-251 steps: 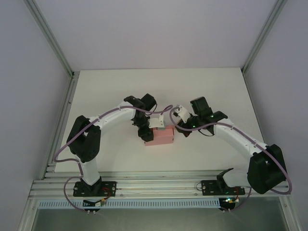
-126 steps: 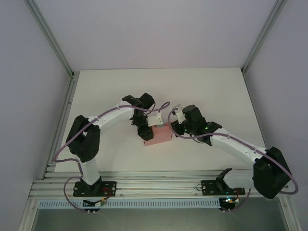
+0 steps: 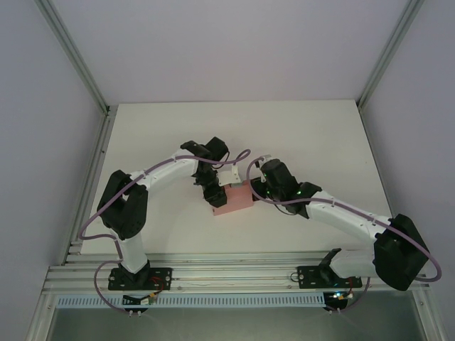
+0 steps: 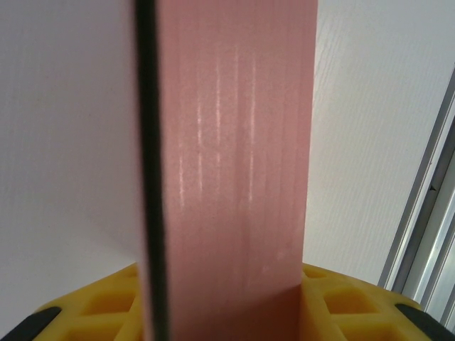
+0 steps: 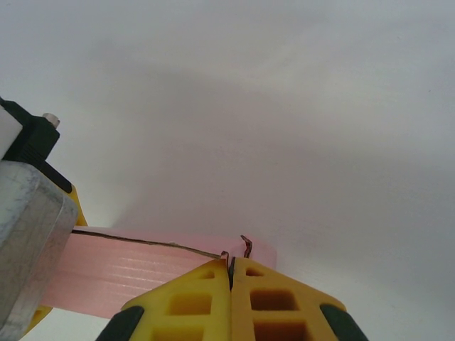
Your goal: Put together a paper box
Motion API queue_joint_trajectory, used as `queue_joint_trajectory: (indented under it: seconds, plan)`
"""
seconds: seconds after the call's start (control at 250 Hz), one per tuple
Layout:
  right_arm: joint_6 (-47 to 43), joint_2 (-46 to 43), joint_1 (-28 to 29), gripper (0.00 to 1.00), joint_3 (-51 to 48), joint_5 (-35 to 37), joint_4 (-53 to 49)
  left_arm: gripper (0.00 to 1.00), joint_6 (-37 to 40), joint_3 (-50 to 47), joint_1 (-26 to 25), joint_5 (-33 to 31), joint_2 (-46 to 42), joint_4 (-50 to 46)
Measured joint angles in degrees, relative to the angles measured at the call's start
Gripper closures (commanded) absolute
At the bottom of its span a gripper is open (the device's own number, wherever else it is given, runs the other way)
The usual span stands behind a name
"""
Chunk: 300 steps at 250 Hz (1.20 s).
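The paper box [image 3: 235, 199] is being held near the middle of the table [image 3: 306, 135], a little toward its near edge. The left gripper [image 3: 215, 202] is clamping the box's left end, its yellow fingers [image 4: 341, 302] standing partly apart with pink card filling the gap between them. The right gripper [image 5: 231, 270] is meeting the box's right end, its jaws pressing fully together and nipping a thin card edge at the tips
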Motion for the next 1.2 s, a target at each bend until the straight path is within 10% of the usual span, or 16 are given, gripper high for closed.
queue_joint_trajectory:
  seconds: [0.347, 0.875, 1.198]
  plan:
    - [0.5, -2.0, 1.9, 1.0, -6.0, 3.1, 7.9, 0.56, -2.4, -0.4, 0.0, -0.7, 0.0, 1.0]
    - [2.1, -3.3, 6.0, 1.0, -6.2, 7.9, 4.4, 0.01, -8.9, -0.4, -0.7, -5.7, -3.2, 9.4]
    - [2.4, -3.7, 8.6, 1.0, -3.8, 7.5, -1.0, 0.04, -16.8, -6.4, -0.8, -13.5, -20.5, 13.6]
